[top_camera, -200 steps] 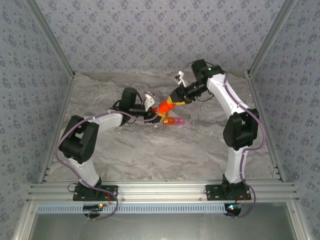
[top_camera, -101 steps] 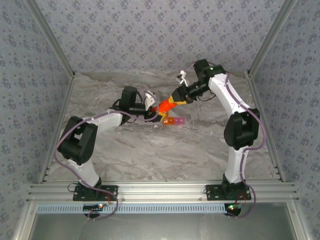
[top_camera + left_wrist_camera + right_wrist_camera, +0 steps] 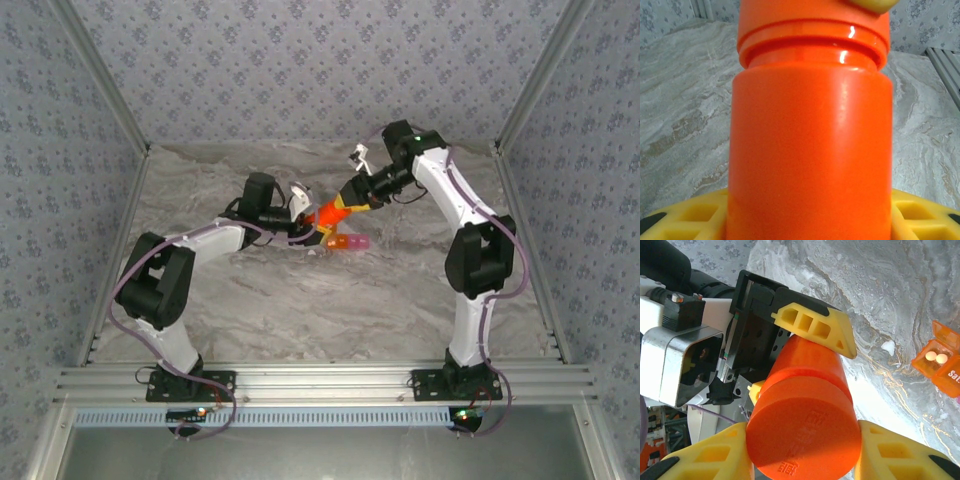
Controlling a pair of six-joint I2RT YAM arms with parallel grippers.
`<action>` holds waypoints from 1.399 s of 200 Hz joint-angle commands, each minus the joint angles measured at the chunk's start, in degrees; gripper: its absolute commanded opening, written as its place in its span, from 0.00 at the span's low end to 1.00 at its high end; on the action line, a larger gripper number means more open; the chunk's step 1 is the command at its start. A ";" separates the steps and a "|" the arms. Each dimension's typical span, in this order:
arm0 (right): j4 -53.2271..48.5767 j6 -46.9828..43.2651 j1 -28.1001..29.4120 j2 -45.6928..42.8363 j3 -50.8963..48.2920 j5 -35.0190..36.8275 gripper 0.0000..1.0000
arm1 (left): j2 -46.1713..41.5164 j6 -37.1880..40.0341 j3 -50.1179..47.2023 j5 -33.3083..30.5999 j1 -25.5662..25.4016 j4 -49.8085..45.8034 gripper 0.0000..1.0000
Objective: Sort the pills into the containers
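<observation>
On the near side of the bottle (image 3: 328,214), just beside it on the table (image 3: 300,320), lies the box (image 3: 347,242). Its orange cell is open with two white pills (image 3: 936,357) inside. Nothing holds the box down, so a dropped bottle or a low-swinging finger would likely shove it or tip those pills out. A white fleck (image 3: 888,346) lies on the table between bottle and box, too small to tell whether it is a pill. The left gripper (image 3: 810,220) is closed on the bottle's body, one yellow finger on each side, and the bottle is held tilted off the table. At the bottle's far end the right gripper (image 3: 802,440) is closed narrowly on the cap end, its fingers pressing both sides of the round face. Both arms are joined through one stiff thing, so any mismatch in their pull or twist could strain both holds and pop the bottle free. The plastic looks smooth and round, so the body may turn inside the left fingers and leave the cap in place. If the cap does come off with the mouth tilted low, the pills could pour out all at once, miss the small box and scatter. White pills would be hard to find again on the pale veined table.
</observation>
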 commanded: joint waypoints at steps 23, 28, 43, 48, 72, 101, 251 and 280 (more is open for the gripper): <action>-1.89 -0.49 3.29 2.90 1.72 -0.06 0.42 | -2.87 1.54 3.73 2.78 -0.97 2.99 0.00; -1.95 -0.52 3.29 2.84 1.72 -0.63 0.42 | -2.88 1.54 3.70 2.50 -1.07 3.15 0.00; -3.05 -1.23 3.22 2.82 1.95 -1.80 0.42 | -3.34 1.46 2.85 0.97 -1.35 4.54 0.00; -3.12 -1.37 3.16 2.86 2.07 -1.92 0.42 | -3.49 1.18 2.39 0.30 -1.44 5.58 0.00; -1.78 0.06 2.92 2.55 1.67 -2.63 0.41 | -3.78 -1.05 0.48 -2.79 -1.93 10.93 0.00; -0.37 2.08 2.71 2.29 1.06 -2.82 0.42 | -4.52 -1.88 -0.66 -4.92 -2.72 13.93 0.00; 1.73 7.27 2.12 0.54 1.71 0.22 0.57 | -3.32 -2.68 -2.51 -7.93 -3.25 14.82 0.00; 1.89 7.78 2.02 -0.25 1.89 0.36 0.59 | -3.10 -2.94 -2.63 -8.42 -3.27 14.99 0.00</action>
